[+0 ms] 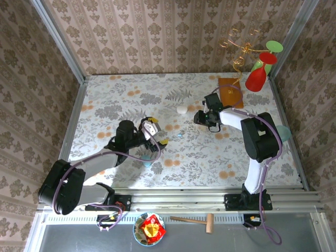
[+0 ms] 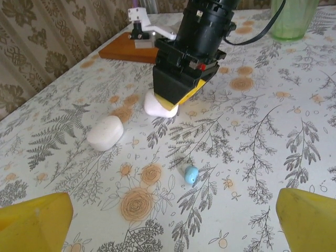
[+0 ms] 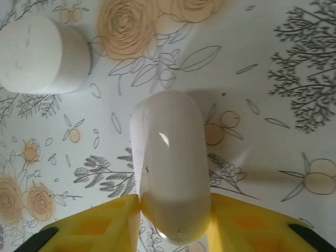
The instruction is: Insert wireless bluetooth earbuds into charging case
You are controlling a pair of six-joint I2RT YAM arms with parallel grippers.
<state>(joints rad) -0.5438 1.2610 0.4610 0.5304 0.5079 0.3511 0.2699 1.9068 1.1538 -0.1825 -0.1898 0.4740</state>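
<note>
Floral worktop: right gripper clasps a white case whose long axis points straight ahead; left gripper gapes near a blue earbud.

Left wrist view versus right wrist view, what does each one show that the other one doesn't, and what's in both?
Left wrist: the open left gripper, a pale blue earbud lying loose, a wooden block, a green container, and the right gripper seen from outside. Right wrist: a close look at its yellow fingers pressed against both sides of the white case. Both: that case, a second white case lying free nearby, and the floral table.
</note>
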